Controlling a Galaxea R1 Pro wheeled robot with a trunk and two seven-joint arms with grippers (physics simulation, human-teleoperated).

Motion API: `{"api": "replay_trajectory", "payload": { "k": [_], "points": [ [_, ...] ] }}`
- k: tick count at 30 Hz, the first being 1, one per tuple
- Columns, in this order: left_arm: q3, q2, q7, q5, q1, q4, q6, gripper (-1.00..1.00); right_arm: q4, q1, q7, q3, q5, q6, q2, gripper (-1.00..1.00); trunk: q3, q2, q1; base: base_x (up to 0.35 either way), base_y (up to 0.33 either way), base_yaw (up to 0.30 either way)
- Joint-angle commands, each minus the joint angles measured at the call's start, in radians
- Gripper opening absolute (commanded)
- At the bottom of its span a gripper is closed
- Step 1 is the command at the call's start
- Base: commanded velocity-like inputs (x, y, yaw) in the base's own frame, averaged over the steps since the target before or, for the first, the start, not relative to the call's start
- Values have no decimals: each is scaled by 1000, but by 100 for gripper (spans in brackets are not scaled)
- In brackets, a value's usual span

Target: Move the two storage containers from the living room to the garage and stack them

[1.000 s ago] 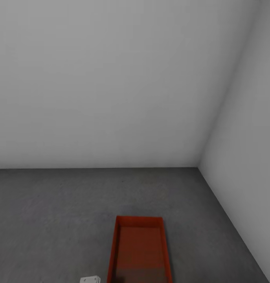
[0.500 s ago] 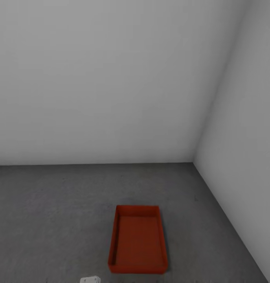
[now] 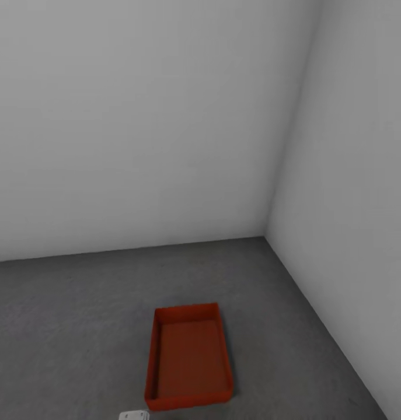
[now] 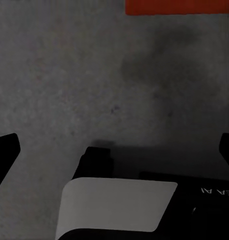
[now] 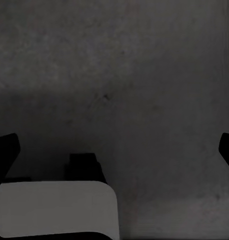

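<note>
Head view: low-walled orange-red rectangular container point(image 3: 189, 357) on rough grey concrete floor point(image 3: 66, 315); both hands agape.

Partial mirrored letters on left gripper body, unreadable

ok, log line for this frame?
place: garage corner | container: one, on floor, empty | left gripper: open, empty | right gripper: open, empty
</note>
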Motion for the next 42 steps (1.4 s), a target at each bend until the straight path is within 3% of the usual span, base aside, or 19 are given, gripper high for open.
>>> {"api": "replay_trajectory", "payload": {
  "k": [1, 42],
  "points": [
    [-1, 0, 3, 9, 0, 0, 3, 100, 3, -1, -1, 8, -10, -6, 1, 100, 0, 0, 0, 0, 0, -274],
    [-1, -3, 1, 1, 0, 0, 1, 100, 3, -1, 3, 7, -12, -6, -1, 100, 20, 0, 0, 0, 0, -274]
  ]
}}
